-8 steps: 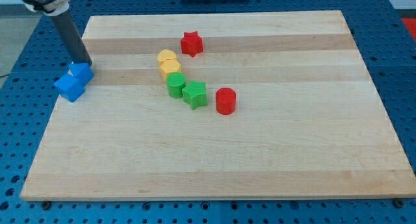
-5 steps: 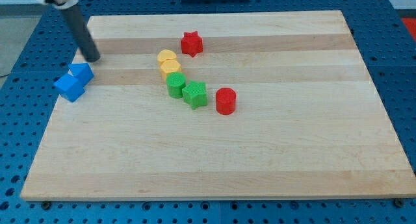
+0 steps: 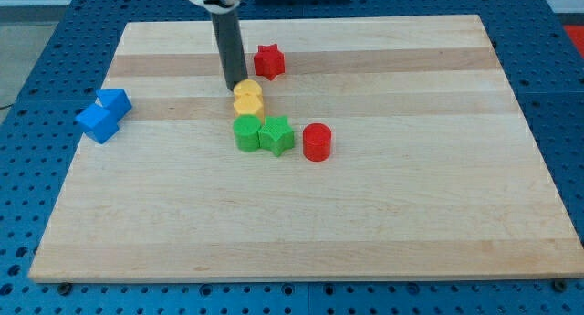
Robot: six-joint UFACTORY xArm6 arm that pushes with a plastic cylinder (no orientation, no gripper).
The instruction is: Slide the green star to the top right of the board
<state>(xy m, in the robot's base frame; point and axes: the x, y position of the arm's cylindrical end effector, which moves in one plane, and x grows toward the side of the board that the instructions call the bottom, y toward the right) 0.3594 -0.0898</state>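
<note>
The green star (image 3: 276, 135) lies near the board's middle, touching a green round block (image 3: 246, 131) on its left. A red cylinder (image 3: 317, 141) stands just to its right. Two yellow blocks (image 3: 247, 99) sit directly above the green round block, touching it. My tip (image 3: 234, 86) is at the upper left edge of the top yellow block, touching it. A red star (image 3: 268, 60) lies to the right of the rod, toward the view's top.
Two blue blocks (image 3: 103, 115) sit together at the board's left edge (image 3: 84, 160). The wooden board rests on a blue perforated table (image 3: 27, 96).
My tip moved right from beside the blue blocks to the yellow blocks. The yellow blocks shifted right and down, and the green round block and green star shifted slightly.
</note>
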